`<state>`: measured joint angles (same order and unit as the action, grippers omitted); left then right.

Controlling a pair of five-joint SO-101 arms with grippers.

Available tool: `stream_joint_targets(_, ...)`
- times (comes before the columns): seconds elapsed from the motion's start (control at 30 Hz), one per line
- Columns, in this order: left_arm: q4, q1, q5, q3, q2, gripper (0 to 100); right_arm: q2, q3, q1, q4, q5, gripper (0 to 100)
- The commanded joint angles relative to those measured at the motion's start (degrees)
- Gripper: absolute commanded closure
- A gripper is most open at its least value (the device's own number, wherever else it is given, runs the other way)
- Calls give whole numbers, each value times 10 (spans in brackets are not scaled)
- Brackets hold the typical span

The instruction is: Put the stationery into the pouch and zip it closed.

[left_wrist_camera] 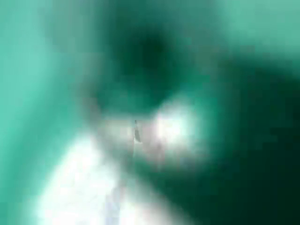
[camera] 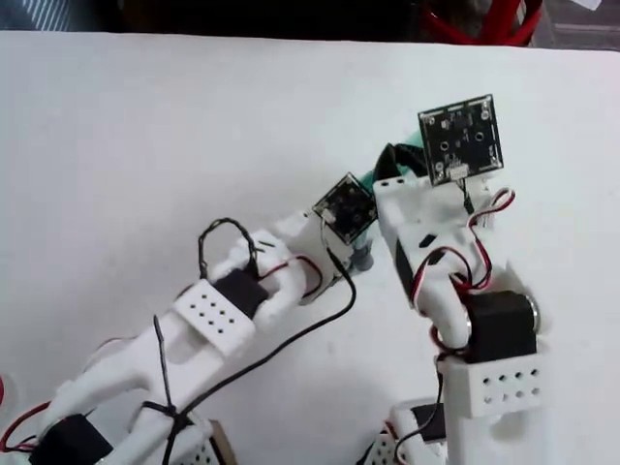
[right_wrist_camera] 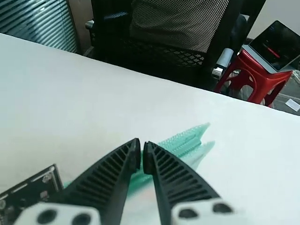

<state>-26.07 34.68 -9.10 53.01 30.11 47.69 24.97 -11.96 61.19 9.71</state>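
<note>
- At table centre, high view: what is visible?
- Both arms converge there. The left arm [camera: 228, 300] and right arm [camera: 484, 329] cover the green pouch [camera: 372, 180], leaving a sliver beside their camera boards [camera: 345, 210].
- Right wrist view?
- It shows more. The pouch lies on the white table [right_wrist_camera: 70, 84]. The right gripper [right_wrist_camera: 141, 151] is over its near end, jaws almost together, a thin slit between the tips.
- Left wrist view?
- Green blur at close range. Left gripper [camera: 362, 250] state: cannot tell.
</note>
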Motion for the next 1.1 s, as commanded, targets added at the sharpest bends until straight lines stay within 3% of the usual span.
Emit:
stream_joint_targets(0.0, 2, 6, -3, -13, 11, 972, -51, -8, 33, 2, 8, 980)
stream_joint_targets(0.47, 2, 5, 0, -14, 11, 966, -203, -145, 73, 73, 8, 980)
stream_joint_targets(0.57, 1, 5, 13, -14, 12, 882, -234, -146, 89, 74, 9, 980)
stream_joint_targets(0.67, 2, -13, 70, -13, 12, 793, -242, -142, 94, 80, 9, 980)
stream_joint_targets(1.07, 27, -41, 84, 33, 137, 786, -247, -142, 90, 104, 42, 980)
